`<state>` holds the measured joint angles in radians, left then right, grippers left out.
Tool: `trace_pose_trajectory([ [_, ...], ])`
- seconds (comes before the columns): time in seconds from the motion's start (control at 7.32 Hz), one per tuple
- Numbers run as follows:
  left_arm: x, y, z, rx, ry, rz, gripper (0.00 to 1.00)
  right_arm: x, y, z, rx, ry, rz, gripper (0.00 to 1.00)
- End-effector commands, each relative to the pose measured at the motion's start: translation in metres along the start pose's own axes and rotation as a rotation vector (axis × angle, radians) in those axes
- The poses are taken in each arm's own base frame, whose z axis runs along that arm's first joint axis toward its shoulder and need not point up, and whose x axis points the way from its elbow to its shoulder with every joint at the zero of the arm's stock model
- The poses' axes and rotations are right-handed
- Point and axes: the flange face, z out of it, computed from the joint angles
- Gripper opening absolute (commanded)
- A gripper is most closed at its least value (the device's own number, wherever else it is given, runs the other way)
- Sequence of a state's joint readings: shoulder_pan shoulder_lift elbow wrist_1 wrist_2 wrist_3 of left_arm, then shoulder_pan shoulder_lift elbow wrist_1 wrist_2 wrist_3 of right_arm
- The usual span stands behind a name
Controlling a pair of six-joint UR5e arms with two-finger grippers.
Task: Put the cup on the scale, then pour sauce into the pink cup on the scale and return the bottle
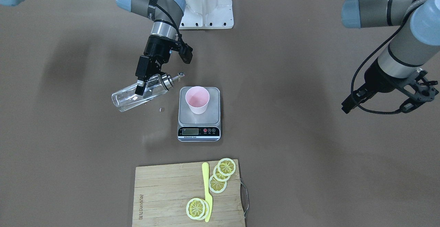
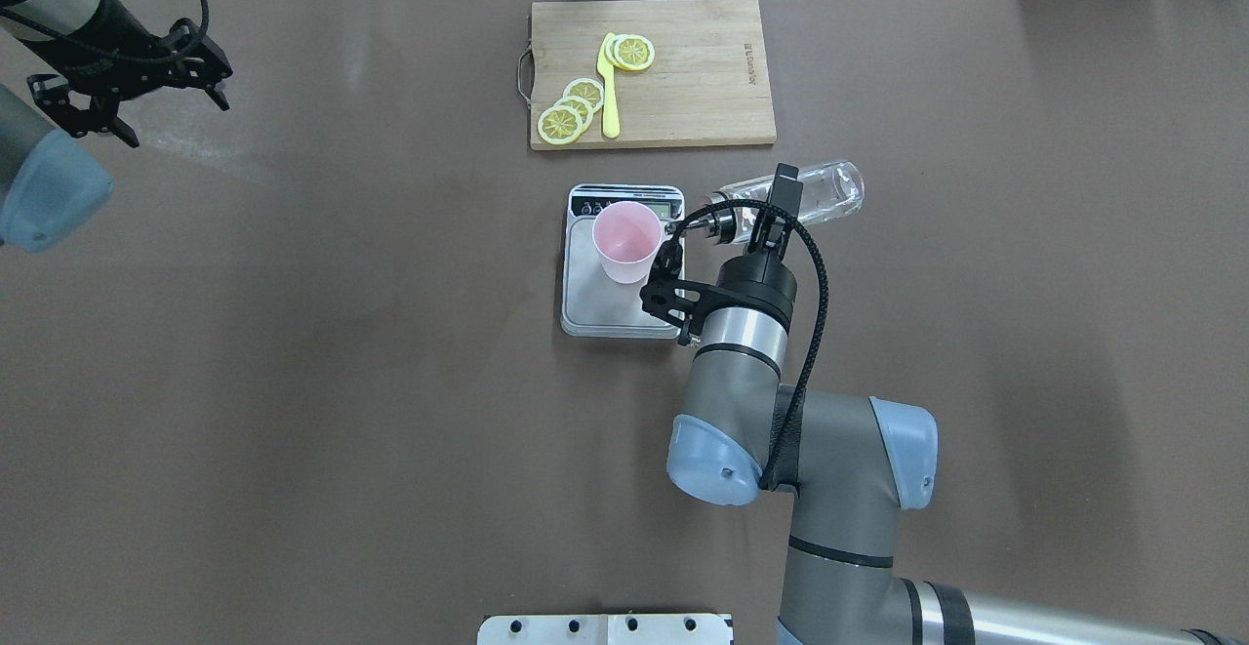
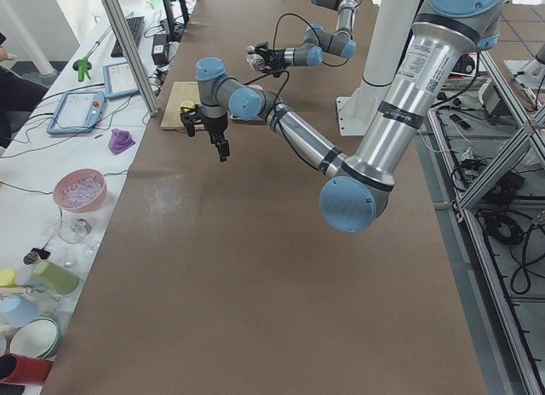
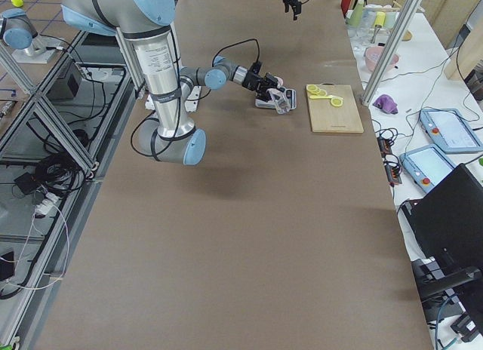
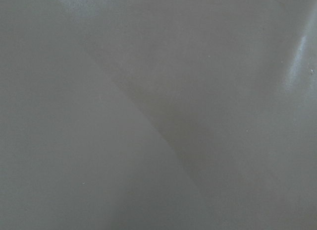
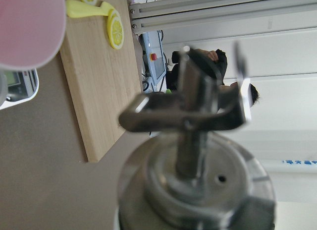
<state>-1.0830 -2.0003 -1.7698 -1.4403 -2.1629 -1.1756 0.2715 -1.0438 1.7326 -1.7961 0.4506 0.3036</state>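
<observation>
In the overhead view, the left gripper [image 2: 217,84] hung at the far left above the brown table [image 2: 293,333], well apart from everything else. Its 2 fingers stood wide open, and its wrist camera showed only bare tabletop.

Toward the middle, at the far edge, lay a wooden cutting board [image 2: 703,69]. A yellow knife [image 2: 610,103] rested on it, with 3 overlapping lemon slices [image 2: 571,108] just left of the handle and more slices by the blade's tip.

Nearer the robot sat the scale [image 2: 605,318], display side facing the board. The cup [image 2: 624,240] stood upright on its silver platform, toward the display end.

Just right of the scale, the right gripper [image 2: 776,211] was clamped across the bottle [image 2: 825,191] near its metal collar. The bottle was held off the table, tipped almost level. Its spout pointed left, with the tip just beside the cup's rim. No sauce could be made out through the glass.
</observation>
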Motion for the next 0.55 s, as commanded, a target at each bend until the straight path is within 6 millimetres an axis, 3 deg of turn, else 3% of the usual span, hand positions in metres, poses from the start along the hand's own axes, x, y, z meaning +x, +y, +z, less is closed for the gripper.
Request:
trace_pose_trajectory([
  [0.0, -0.001, -0.001, 0.002, -0.001, -0.003, -0.002, 0.98, -0.007, -0.005, 0.005, -0.007, 0.015, -0.020, 0.00],
  [0.14, -0.002, -0.001, 0.003, -0.002, -0.005, 0.007, 0.98, -0.008, -0.017, 0.005, -0.019, 0.023, -0.045, 0.00],
  [0.41, -0.008, -0.002, 0.006, -0.004, -0.012, 0.021, 0.98, -0.011, -0.019, 0.012, -0.028, 0.056, -0.074, 0.00],
])
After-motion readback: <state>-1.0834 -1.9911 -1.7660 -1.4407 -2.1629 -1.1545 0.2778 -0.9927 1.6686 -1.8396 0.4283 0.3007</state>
